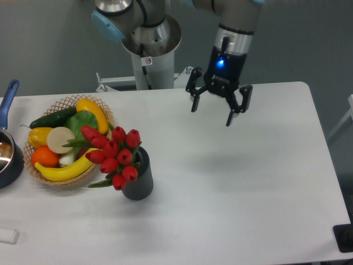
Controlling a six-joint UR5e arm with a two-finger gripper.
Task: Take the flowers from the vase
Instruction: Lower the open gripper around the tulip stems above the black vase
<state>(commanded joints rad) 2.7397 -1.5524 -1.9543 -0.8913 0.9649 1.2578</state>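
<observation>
— One relation is deciding your next move: where are the tulips (113, 156) sitting from your gripper (212, 112)?

— They are lying well off to its lower left in the fixed view, with bare white table (248, 182) between. The gripper is hanging with its fingers spread and nothing between them.

— And how is the bunch leaning?

— You are looking at stems standing in the dark ribbed vase (139, 179), with the heads tilting up and left toward the wicker basket (66, 102), almost touching it. You are probably going to need an approach along that tilt.

— What are the containers holding?

— The vase is holding only the tulips. The basket is carrying a banana (66, 170), an orange (44, 157), a cucumber (52, 117) and other produce.
</observation>
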